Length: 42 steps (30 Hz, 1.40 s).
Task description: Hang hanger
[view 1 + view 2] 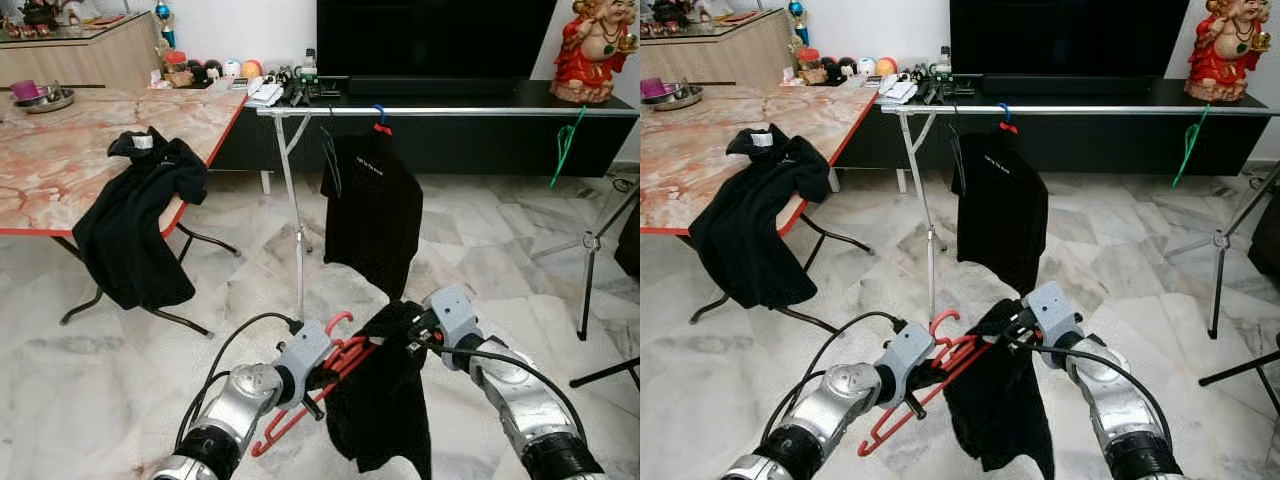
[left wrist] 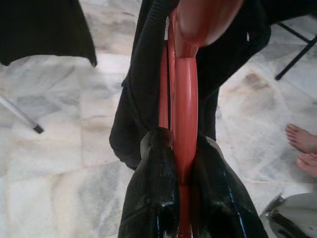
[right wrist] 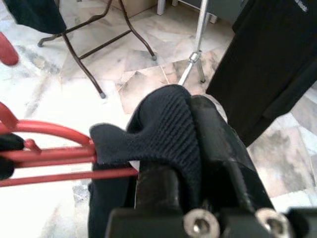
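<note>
While our left tool (image 1: 318, 385) clamps the stiff, light red hanger (image 1: 330, 372), our right tool (image 3: 163, 163) beside it pinches the limp black shirt (image 1: 385, 420); we judge the hanger's rigid frame the surer hold.

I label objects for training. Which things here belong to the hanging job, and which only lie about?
Job: red hanger, black garment, left pincer, right pincer, rail.

Lying about: table, black shirt on it, red statue, green hanger.
</note>
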Motion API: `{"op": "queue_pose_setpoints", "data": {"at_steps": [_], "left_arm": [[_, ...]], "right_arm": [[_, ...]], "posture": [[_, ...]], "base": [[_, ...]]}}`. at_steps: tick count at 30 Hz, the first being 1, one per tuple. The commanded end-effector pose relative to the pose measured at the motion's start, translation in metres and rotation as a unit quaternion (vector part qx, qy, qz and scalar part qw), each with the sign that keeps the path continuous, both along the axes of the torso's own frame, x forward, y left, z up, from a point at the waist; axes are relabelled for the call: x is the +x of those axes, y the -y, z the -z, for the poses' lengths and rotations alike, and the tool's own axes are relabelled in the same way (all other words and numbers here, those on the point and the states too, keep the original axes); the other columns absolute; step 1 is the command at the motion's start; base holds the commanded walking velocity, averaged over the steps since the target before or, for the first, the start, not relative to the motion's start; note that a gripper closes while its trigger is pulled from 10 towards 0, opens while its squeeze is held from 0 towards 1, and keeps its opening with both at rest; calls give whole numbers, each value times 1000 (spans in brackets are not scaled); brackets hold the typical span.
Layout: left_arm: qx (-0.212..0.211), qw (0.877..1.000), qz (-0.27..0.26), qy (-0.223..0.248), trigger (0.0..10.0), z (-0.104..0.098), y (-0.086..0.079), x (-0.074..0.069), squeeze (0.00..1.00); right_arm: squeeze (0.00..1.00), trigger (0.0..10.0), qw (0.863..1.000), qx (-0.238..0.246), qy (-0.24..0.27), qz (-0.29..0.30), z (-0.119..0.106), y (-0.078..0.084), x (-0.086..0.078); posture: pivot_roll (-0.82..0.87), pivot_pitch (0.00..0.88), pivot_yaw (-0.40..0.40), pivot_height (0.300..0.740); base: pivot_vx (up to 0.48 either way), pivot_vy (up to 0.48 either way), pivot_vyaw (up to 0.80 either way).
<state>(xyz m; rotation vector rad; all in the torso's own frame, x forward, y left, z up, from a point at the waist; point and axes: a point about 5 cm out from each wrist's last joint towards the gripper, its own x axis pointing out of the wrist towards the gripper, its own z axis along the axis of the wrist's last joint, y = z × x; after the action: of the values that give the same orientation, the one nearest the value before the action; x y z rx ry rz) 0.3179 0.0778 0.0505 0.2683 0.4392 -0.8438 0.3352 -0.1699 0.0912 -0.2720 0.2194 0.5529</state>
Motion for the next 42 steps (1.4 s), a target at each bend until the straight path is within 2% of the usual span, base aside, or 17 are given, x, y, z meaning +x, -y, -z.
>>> {"op": "queue_pose_setpoints", "data": {"at_steps": [1,4,7,11,18,23,26,30,33,35,40,42], "left_arm": [[-12,1000,5,1,10000,-3,0,0,0],[-13,1000,9,-1,10000,-3,-1,-1,0],[-13,999,35,-16,10000,-1,-3,-6,0],[-8,999,43,-19,10000,1,-6,-9,0],[-3,998,53,-17,10000,0,-6,-10,0],[-13,998,65,-12,10000,-4,-3,-9,0],[-34,996,84,-10,10000,-11,2,-9,0],[-46,994,94,-11,10000,-14,4,-10,0],[-53,994,91,-10,10000,-16,5,-9,0],[-54,994,91,-9,10000,-16,5,-8,0],[-58,995,86,-7,10000,-18,10,-7,0],[-58,995,86,-6,10000,-18,11,-7,0]], "right_arm": [[0,10000,999,7,31,-29,-13,-5,2],[0,10000,999,-4,35,-35,-14,-4,1],[0,10000,999,-20,33,-18,-13,4,3],[0,10000,999,-26,31,-3,-12,11,5],[0,10000,999,-33,30,-9,-13,12,4],[0,10000,998,-23,30,-59,-14,1,-1],[0,10000,994,-2,36,-103,-17,-8,-6],[0,10000,991,6,47,-122,-21,-11,-8],[0,10000,982,41,57,-175,-32,-21,-16],[0,10000,981,45,58,-181,-33,-22,-17],[0,10000,960,103,72,-251,-54,-34,-32],[0,10000,957,106,72,-259,-56,-34,-34]], "posture": [[41,32,-9,740],[41,31,-9,740],[42,31,-10,740],[44,31,-10,740],[44,30,-11,740],[44,30,-11,740],[51,28,-10,740],[48,29,-8,740],[46,31,-7,740],[46,31,-7,740],[38,33,-8,740],[37,34,-10,740]], "base": [[0,0,0],[0,0,0],[0,0,0],[0,0,0],[0,0,0],[0,0,0],[0,0,0],[0,0,0],[0,0,0],[0,0,0],[0,0,0],[0,0,0]]}}
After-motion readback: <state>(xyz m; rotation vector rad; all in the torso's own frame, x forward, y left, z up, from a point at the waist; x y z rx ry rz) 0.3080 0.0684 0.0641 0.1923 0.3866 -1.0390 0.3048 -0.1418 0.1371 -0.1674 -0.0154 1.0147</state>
